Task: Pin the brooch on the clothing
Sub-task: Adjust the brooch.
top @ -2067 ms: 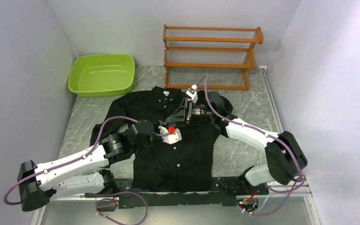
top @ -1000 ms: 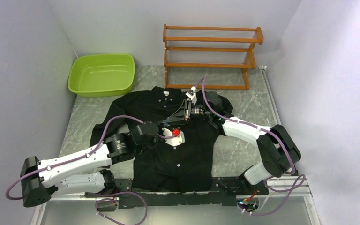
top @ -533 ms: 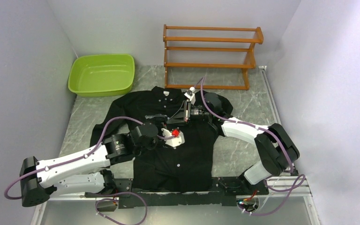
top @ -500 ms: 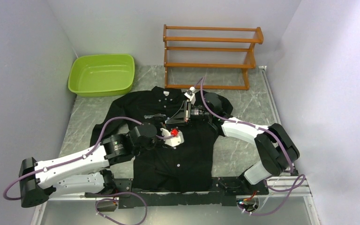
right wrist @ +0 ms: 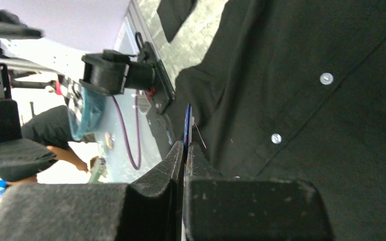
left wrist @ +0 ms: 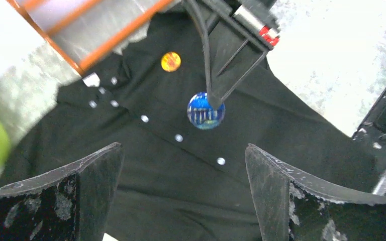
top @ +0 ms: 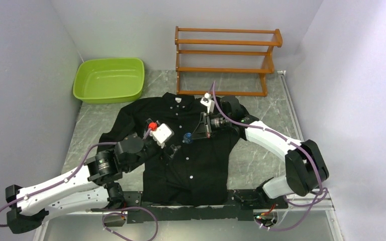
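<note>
The clothing (top: 196,165), a black button-up shirt with white buttons, lies flat on the table. My right gripper (top: 192,136) is shut on a small blue round brooch (top: 187,137) just above the shirt's chest. In the right wrist view the brooch (right wrist: 187,123) shows edge-on between the shut fingertips (right wrist: 178,150), with a thin pin beside it. The left wrist view shows the blue brooch (left wrist: 206,111) and an orange-amber round badge (left wrist: 171,61) on the shirt (left wrist: 146,186) near the collar. My left gripper (left wrist: 183,147) hangs open and empty above the shirt front (top: 173,150).
A green basin (top: 109,79) stands at the back left and a wooden rack (top: 226,60) at the back, just beyond the collar. Grey walls close in on both sides. The right arm (top: 271,140) reaches across the shirt's right sleeve.
My left gripper has opened, risen slightly and turned. The right gripper has shut tight on the blue brooch and shifted slightly towards the near side.
</note>
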Robot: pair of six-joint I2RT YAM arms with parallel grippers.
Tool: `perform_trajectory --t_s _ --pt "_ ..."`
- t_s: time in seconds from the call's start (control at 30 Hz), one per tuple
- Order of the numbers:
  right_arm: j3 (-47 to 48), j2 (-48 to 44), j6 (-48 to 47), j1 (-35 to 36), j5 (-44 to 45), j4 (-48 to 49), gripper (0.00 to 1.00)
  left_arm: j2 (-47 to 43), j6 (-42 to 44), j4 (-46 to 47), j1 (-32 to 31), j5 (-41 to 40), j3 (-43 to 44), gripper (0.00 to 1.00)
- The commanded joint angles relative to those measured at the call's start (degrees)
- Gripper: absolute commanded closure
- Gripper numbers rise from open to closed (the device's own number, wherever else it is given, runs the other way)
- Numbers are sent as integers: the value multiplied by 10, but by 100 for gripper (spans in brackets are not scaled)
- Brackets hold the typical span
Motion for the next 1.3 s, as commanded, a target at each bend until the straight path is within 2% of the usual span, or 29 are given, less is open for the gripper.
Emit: perform_trajectory --t_s 0.0,0.13,0.2,0.3,0.43,0.57,0.63,0.77,0.83,0.9,1.27 --pt "26 -35 -143 -10 -23 -88 100 48 -214 -34 36 28 25 5" --pt "41 -43 -179 -10 -42 -109 100 71 -316 -22 138 182 21 7" --pt "48 -43 -190 -9 -52 -114 100 74 -359 7 206 309 4 10" --pt "61 -37 -194 -9 -61 -115 100 74 -417 76 289 447 -32 14" --pt "87 -15 -181 -1 -45 -121 100 69 -475 152 368 545 -77 15" --pt "124 27 -171 2 -49 -138 100 69 -512 212 429 594 -125 16" --pt "136 42 -153 5 -60 -130 100 78 -541 279 440 621 -156 19" --pt "158 63 -135 18 -76 -112 100 110 -632 498 443 665 -221 33" --pt "168 68 -128 26 -81 -107 100 124 -664 570 443 672 -236 42" --pt "170 70 -113 30 -92 -90 100 130 -671 589 443 672 -236 47" --pt "153 52 -52 42 -112 -8 100 143 -655 569 443 668 -219 52"
